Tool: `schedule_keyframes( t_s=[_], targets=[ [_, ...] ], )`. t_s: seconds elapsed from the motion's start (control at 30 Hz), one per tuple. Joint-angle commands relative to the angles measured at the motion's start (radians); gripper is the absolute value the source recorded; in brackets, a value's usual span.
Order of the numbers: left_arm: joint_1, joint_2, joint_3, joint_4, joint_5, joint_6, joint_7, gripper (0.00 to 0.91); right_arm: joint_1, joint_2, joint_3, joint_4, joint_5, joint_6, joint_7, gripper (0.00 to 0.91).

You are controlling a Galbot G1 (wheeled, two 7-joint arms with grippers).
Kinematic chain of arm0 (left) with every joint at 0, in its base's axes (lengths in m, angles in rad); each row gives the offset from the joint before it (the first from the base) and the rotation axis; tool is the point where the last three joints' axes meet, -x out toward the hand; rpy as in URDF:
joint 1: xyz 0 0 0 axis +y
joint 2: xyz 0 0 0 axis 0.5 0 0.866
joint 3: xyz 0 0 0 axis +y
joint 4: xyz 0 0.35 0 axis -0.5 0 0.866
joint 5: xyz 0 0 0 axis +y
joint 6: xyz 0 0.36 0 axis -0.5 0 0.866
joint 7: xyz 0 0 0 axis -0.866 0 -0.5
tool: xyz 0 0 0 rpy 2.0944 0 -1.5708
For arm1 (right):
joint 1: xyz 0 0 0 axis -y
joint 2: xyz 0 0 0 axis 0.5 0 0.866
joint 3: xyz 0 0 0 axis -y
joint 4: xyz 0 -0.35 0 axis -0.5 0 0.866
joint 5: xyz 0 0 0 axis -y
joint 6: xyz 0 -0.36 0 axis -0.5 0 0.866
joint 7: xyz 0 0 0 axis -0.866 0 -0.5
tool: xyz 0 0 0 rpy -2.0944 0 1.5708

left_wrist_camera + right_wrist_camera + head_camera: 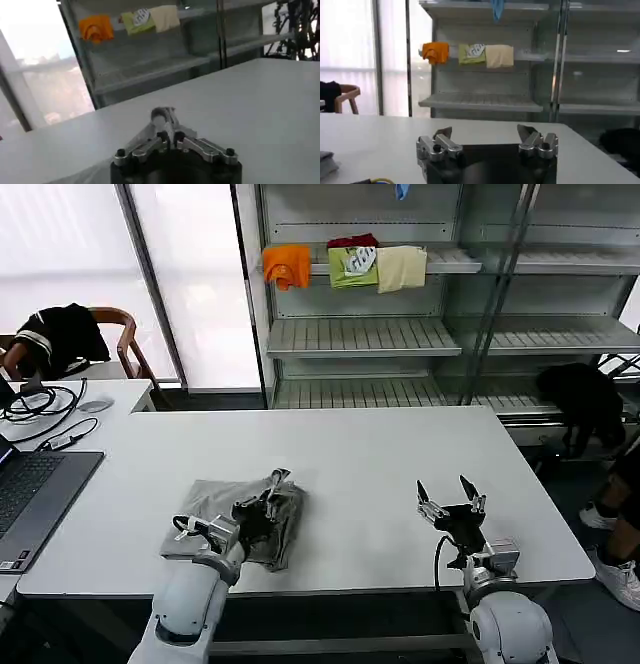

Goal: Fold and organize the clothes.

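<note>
Shirt: a light grey shirt (235, 519) lies bunched and partly folded on the white table (360, 454), near the front edge on the robot's left side.
Shirt's far corner: one bit of cloth stands lifted off the heap, up at the far right end of the bundle.
Left gripper: the left gripper (272, 489) sits right over the shirt with its fingers pinched together on that raised bit of fabric; from the left wrist view the gripper (164, 118) shows its two fingers meeting at the tip with a small grey wad between them.
Left arm: reaches in from the near left edge of the table, wrist low over the cloth.
Right gripper: the right gripper (448, 494) hovers above bare table on the right side, well apart from the shirt, fingers spread wide and holding nothing; the right wrist view shows the same gripper (485, 134) with a clear gap between its tips.
Shelf behind: a metal shelf (360, 336) stands past the table, with orange (287, 265), green (353, 264) and cream (401, 267) folded garments in a row on an upper level.
Left of the table: a laptop (35, 489) lies at the near left.
</note>
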Motion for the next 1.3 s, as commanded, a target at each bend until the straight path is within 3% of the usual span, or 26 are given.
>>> schedule_keyframes(
  t_s=[0.03,0.2,0.33,0.5,0.6,0.9,1.3],
  targets=[
    [-0.037,-0.061,0.043,-0.050,-0.267,0.001,-0.130,0.907,0.004,0.010,-0.003,-0.003,-0.007,-0.001,0.001,0.907],
    [-0.038,-0.042,-0.019,-0.126,-0.385,0.000,-0.126,0.907,0.012,0.023,-0.008,-0.001,-0.017,-0.008,0.000,0.907],
    [-0.010,0.027,-0.140,-0.116,-0.368,-0.025,-0.104,0.907,0.011,0.028,-0.007,-0.002,-0.020,-0.008,0.000,0.907],
    [0.040,0.143,-0.377,0.033,-0.353,-0.113,-0.038,0.907,0.012,0.030,-0.007,-0.005,-0.022,-0.012,0.000,0.907],
    [0.060,0.197,-0.444,0.103,-0.390,-0.132,-0.029,0.907,0.016,0.034,-0.013,-0.012,-0.028,-0.013,0.000,0.907],
    [0.062,0.190,-0.439,0.183,-0.410,-0.128,-0.026,0.907,0.028,0.055,-0.025,-0.027,-0.052,-0.018,-0.003,0.907],
    [0.077,0.150,-0.389,0.212,-0.296,-0.128,-0.001,0.907,0.025,0.055,-0.015,-0.033,-0.052,-0.017,-0.003,0.907]
  ],
)
